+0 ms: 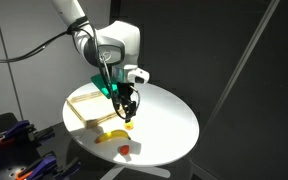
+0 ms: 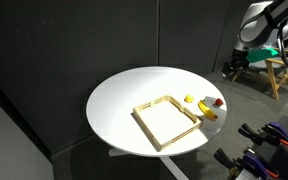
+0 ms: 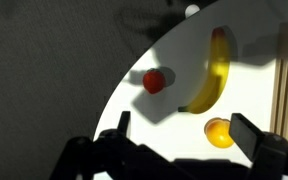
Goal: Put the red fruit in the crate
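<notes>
The small red fruit [image 3: 155,81] lies on the white round table near its edge, and shows in both exterior views [image 1: 125,150] [image 2: 218,102]. The light-wood crate [image 1: 84,106] [image 2: 166,121] lies flat and empty on the table; only its edge [image 3: 284,70] shows in the wrist view. My gripper [image 3: 187,135] is open and empty. It hangs above the table [image 1: 128,108], over the fruits and beside the crate. The red fruit is ahead of the jaws, not between them.
A yellow banana [image 3: 212,75] [image 1: 114,136] [image 2: 207,111] lies between the red fruit and the crate. A small yellow fruit [image 3: 219,132] [image 2: 189,99] sits close to the right finger. The table edge [image 3: 119,85] runs just past the red fruit.
</notes>
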Controlling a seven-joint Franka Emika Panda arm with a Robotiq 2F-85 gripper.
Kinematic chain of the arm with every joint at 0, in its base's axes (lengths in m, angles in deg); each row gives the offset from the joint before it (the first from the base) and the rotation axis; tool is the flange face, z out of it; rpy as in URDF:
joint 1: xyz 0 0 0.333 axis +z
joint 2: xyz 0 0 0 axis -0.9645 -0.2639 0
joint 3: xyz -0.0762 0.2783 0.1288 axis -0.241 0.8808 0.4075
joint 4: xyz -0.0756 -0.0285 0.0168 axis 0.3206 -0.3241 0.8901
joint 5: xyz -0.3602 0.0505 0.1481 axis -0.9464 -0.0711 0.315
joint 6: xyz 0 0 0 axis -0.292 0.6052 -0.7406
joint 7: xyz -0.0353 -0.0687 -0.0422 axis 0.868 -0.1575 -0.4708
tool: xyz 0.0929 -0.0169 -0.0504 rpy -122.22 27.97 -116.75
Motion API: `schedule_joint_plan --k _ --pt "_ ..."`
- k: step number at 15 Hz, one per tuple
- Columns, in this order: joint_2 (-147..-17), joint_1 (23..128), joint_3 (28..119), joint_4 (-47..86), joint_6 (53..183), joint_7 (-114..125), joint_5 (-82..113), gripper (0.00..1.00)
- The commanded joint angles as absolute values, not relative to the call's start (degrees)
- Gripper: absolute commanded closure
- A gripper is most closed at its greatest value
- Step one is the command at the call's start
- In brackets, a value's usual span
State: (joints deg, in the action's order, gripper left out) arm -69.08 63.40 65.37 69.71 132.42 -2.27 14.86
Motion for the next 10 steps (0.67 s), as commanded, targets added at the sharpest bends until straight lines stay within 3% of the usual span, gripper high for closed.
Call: schedule_joint_plan --k 1,10 --pt "-72.7 62.3 65.4 69.2 136.9 -7.3 19.0 0.0" --pt "-80.0 58.0 67.1 65.7 138.7 -17.5 27.7 0.0"
